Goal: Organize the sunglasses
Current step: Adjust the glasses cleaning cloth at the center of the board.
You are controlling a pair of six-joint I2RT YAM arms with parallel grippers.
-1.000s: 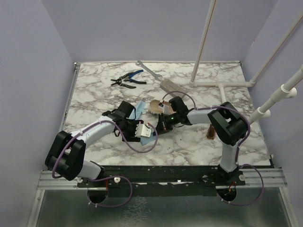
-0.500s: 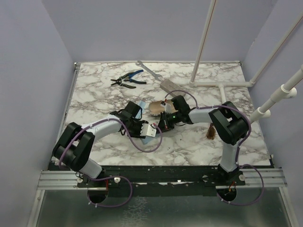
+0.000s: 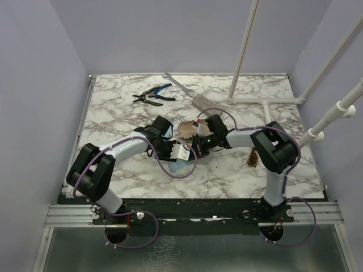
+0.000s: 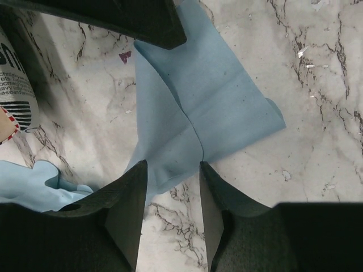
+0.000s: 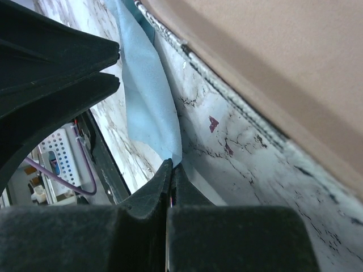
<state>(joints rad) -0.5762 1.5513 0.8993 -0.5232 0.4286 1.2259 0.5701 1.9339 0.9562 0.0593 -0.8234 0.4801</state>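
Bordering marble tabletop (image 3: 238, 170), plain lilac walls (image 3: 34, 85).

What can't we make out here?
- Amber-brown tinted sunglasses: top view, tiny, half behind the right arm.
- Light blue cloth: top view, mostly under both arms.
- Tan surface: right wrist, blurred, cut off by the edge.
- Right gripper: shut; cloth pinched or not, unclear.
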